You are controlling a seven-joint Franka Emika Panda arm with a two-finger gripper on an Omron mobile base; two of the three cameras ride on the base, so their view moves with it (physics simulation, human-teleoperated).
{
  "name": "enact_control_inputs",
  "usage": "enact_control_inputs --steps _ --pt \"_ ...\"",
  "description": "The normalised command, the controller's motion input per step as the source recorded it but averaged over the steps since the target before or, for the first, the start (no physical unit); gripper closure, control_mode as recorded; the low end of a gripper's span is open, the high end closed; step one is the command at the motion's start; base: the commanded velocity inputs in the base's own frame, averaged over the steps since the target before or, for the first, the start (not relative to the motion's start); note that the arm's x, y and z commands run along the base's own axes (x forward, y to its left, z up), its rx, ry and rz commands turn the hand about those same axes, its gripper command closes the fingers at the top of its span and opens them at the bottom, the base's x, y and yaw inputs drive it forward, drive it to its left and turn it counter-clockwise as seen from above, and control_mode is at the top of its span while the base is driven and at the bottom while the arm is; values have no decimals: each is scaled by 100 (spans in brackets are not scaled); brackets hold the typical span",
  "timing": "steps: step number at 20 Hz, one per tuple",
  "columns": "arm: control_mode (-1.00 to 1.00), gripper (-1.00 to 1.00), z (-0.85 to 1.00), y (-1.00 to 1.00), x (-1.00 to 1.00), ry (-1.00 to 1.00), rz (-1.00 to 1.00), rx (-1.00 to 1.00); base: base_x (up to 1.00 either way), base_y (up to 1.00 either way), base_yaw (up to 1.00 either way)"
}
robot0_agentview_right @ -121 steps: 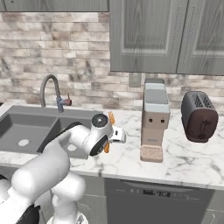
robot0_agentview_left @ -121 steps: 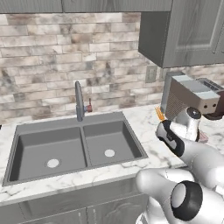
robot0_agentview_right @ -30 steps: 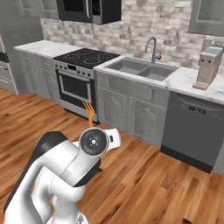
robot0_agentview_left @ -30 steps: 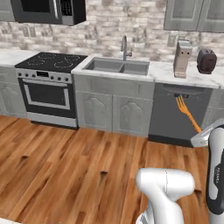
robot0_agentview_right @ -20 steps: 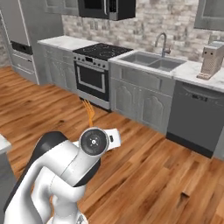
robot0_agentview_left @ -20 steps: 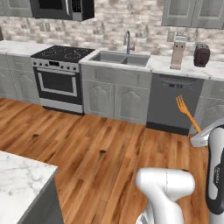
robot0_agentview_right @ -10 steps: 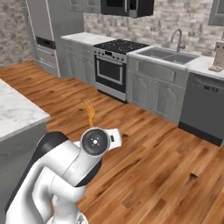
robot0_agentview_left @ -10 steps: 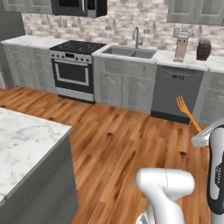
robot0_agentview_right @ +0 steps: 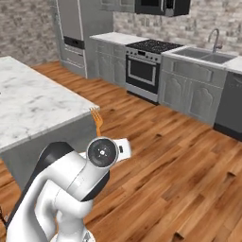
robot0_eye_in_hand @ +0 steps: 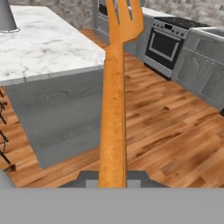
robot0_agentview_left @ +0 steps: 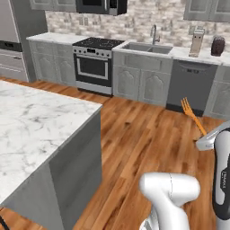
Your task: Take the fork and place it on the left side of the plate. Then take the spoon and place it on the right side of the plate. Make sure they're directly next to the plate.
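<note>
- Fork transport is judged to be the step in hand: the slim, wholly orange fork [robot0_eye_in_hand: 114, 109] is held by its handle end, tines pointing away from the hand, above the brown wooden plank floor [robot0_agentview_left: 148, 134].
- The two-finger gripper [robot0_eye_in_hand: 113, 177] is seen clamped on the fork's handle, the jaws nearly closed around it.
- In the left base view the fork [robot0_agentview_left: 193, 117] is seen angled upward beside the white arm; in the right base view its tines [robot0_agentview_right: 97, 119] rise behind the wrist.
- A white marble-topped island counter with grey sides [robot0_agentview_left: 31, 130] is seen near.
- Next, the plate must be found; the fork is then to be laid directly beside its left edge.
</note>
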Motion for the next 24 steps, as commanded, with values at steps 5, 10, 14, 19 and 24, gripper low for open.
enact_control_inputs --steps 5,10,14,19,24 --pt "100 100 0 0 0 0 0 0 -83 67 8" --pt "100 100 0 0 0 0 0 0 -51 95 1" --pt "100 100 0 0 0 0 0 0 -16 100 0" --pt "100 100 0 0 0 0 0 0 5 100 -6" --pt "100 100 0 0 0 0 0 0 30 100 -15"
